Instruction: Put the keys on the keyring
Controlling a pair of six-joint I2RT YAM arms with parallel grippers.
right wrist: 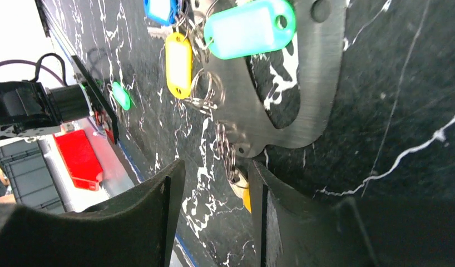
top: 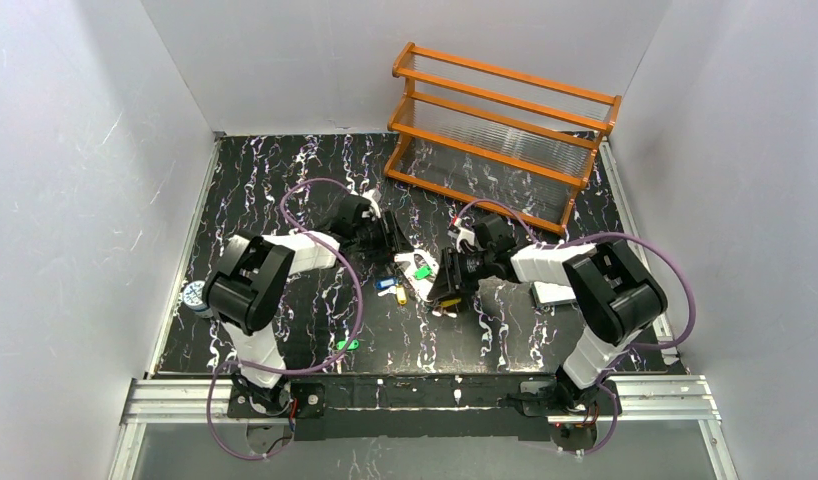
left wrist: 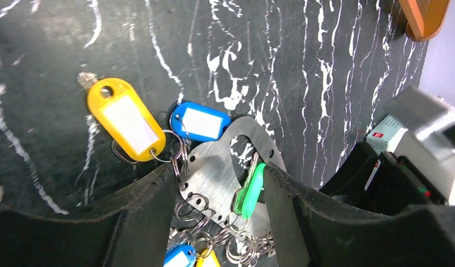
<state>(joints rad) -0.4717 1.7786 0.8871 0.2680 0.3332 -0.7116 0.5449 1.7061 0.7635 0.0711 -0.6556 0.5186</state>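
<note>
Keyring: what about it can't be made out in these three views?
- Top view: keyring and keys too small, partly under the left claw and right claw.
- Left wrist: keyring's lower end hidden by the left claw and the bottom edge; grip unclear.
- Right wrist: keyring's top cut by the upper edge; lower yellow tag half hidden by the right claw.

Marbled table [top: 285, 190], orange rack [top: 495, 150], green key [top: 347, 345]

Flat silvery oval keyring [left wrist: 214, 167], yellow key [left wrist: 125, 119] and blue key [left wrist: 200, 121] beside its edge, green key [left wrist: 250, 192] across it
</note>
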